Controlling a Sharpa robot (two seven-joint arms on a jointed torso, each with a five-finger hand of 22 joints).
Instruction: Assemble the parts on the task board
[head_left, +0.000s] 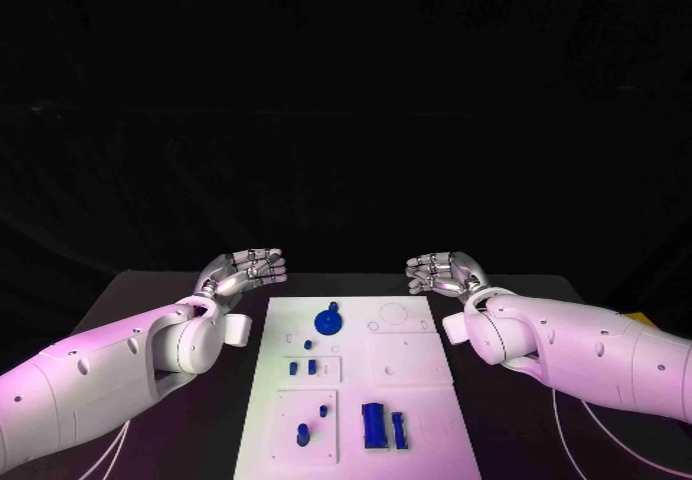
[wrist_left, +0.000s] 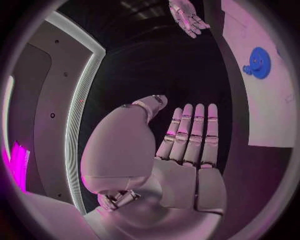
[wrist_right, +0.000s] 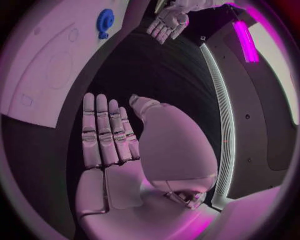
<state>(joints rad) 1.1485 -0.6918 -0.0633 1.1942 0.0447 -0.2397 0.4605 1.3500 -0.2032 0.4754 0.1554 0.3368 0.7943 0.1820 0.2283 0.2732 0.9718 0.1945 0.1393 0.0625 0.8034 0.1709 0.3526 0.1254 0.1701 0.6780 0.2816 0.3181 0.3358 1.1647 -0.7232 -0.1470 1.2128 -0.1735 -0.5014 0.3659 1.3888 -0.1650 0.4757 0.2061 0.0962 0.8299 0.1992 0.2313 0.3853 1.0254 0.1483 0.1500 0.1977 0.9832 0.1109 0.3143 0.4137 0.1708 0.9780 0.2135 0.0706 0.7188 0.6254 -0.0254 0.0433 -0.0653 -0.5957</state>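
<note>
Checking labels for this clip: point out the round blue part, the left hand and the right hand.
round blue part (head_left: 330, 322): head view, middle of its disc.
left hand (head_left: 248, 268): head view, middle of the hand.
right hand (head_left: 444, 272): head view, middle of the hand.

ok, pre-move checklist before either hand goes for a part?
1. Left hand holds nothing, fingers apart: ok.
2. Right hand holds nothing, fingers apart: ok.
3. Both hands off the task board, beyond its far corners: ok.
4. Round blue part lies unobstructed at the board's far end: ok.
5. Small blue parts mid-board seated or loose: cannot tell.
6. Two long blue parts at the near end, side by side: ok.
</note>
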